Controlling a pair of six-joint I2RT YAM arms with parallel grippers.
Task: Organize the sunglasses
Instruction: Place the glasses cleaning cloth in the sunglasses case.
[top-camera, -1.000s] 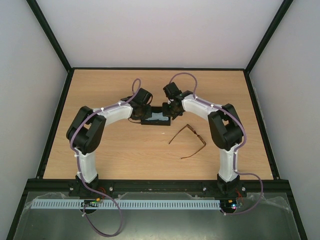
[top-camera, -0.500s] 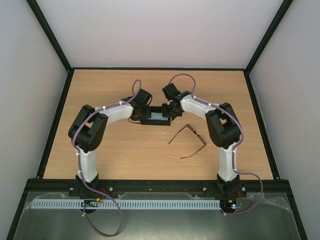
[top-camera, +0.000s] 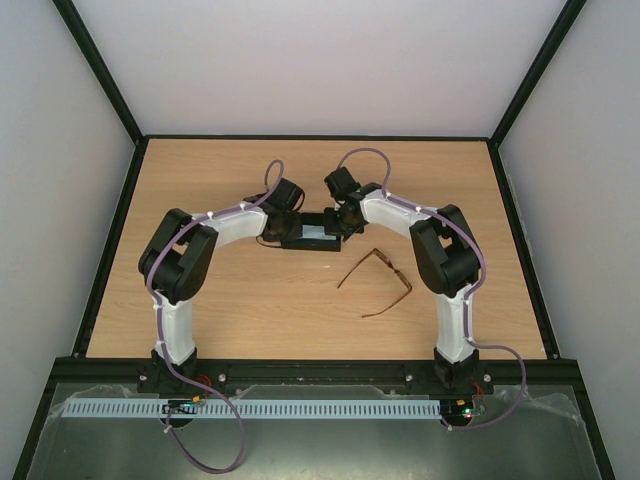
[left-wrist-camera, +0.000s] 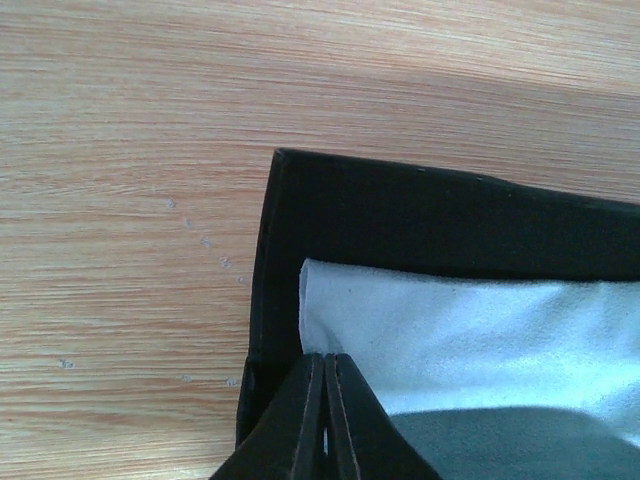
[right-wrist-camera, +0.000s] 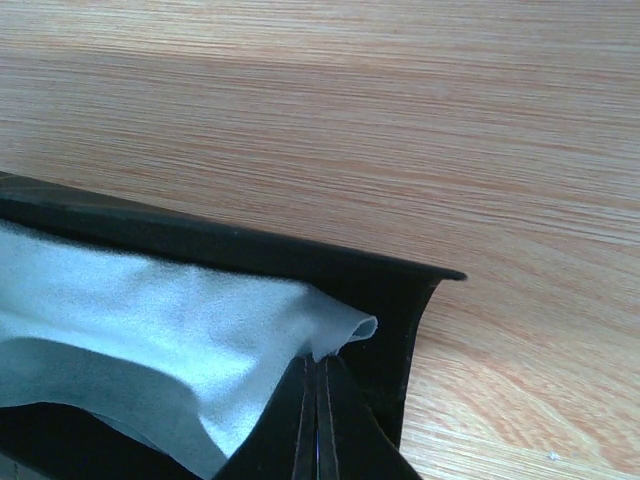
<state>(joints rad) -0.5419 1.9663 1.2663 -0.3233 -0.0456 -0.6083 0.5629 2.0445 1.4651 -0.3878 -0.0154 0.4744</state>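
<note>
The sunglasses (top-camera: 378, 281), thin reddish-brown with temple arms spread, lie on the table near the right arm, touched by neither gripper. The black case (top-camera: 310, 236) lies at mid-table with the light blue cloth (top-camera: 314, 233) in it. My left gripper (top-camera: 281, 224) is at the case's left end, shut on the cloth's left edge (left-wrist-camera: 330, 320). My right gripper (top-camera: 343, 222) is at the case's right end, shut on the cloth's right corner (right-wrist-camera: 340, 330). The case wall shows in both wrist views (left-wrist-camera: 400, 215) (right-wrist-camera: 300, 262).
The wooden table (top-camera: 200, 180) is ringed by a black frame and white walls. The arm bases stand at the near edge, with a grey perforated rail (top-camera: 260, 408) in front of them.
Both arms have shifted very slightly over the case; the cloth stays pinched at both ends. The sunglasses have not moved.
</note>
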